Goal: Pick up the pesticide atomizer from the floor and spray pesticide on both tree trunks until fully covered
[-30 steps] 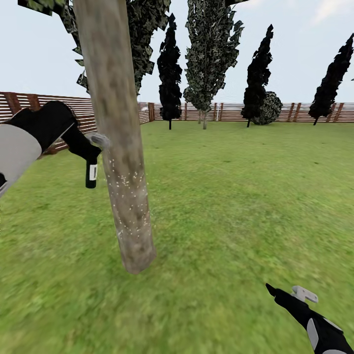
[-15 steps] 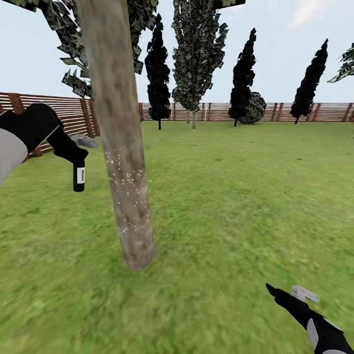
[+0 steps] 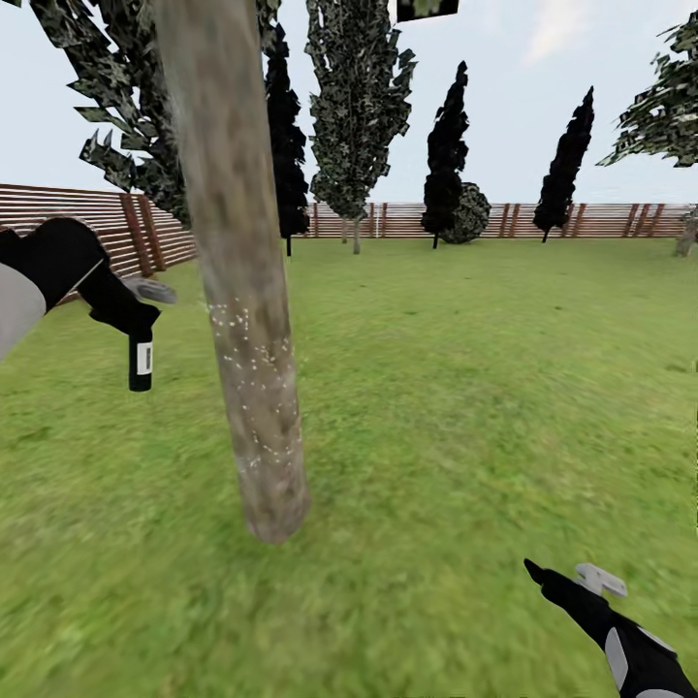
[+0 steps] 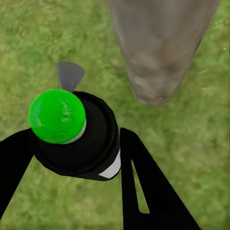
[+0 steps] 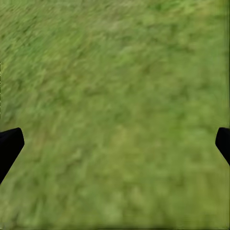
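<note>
One slim dark pesticide atomizer (image 3: 141, 361) is gripped by the left tool (image 3: 126, 315) beside the mottled grey-brown tree trunk (image 3: 242, 320); the right tool (image 5: 115, 143) apparently hangs open.

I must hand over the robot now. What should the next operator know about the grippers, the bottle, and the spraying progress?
Left gripper: shut on the pesticide atomizer, held upright beside the near tree trunk, not touching it.
Right gripper: open, nothing in it, low over the grass.
Done: bottle is picked up; white specks dot the trunk's middle and lower part.
Left: the trunk higher up shows no specks; whether its far side is covered cannot be told. A second tree is not yet sprayed.
</note>
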Motion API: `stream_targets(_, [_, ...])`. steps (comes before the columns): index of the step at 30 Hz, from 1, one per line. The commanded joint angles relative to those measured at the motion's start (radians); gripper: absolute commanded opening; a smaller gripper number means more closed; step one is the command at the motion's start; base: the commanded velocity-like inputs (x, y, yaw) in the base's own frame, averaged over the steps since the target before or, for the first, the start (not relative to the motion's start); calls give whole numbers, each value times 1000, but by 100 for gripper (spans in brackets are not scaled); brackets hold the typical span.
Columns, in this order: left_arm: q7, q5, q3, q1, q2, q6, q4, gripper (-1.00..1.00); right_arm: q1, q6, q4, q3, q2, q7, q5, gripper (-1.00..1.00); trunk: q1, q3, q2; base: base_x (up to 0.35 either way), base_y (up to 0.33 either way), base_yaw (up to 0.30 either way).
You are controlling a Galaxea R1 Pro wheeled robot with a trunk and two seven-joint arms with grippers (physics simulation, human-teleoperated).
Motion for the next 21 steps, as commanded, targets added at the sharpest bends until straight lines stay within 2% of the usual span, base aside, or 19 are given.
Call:
stream_targets(1, [0,0,0,0,0,-1,5,-100,0,0,0,0,0,0,0,100,0,0,0,0,350,-51])
stream_targets(6, [0,0,0,10,1,-5,12,-100,0,0,0,0,0,0,0,100,0,0,0,-60,347,-70])
stream_targets(12, [4,5,0,96,0,-92,12,-100,0,0,0,0,0,0,0,100,0,0,0,-95,338,-255])
stream_targets(14, [7,7,1,128,0,-152,13,-100,0,0,0,0,0,-1,0,100,0,0,0,-84,334,-272])
stream_targets(16, [7,7,2,153,0,-168,13,-100,0,0,0,-1,0,-1,0,100,0,0,0,-28,326,-256])
stream_targets(18, [8,6,3,184,0,-179,13,-100,0,0,0,-1,0,-1,0,100,0,0,0,-7,321,-107])
stream_targets(21, [9,20,3,232,0,-243,12,-100,0,0,0,0,0,-1,0,100,0,0,0,-1,172,-26])
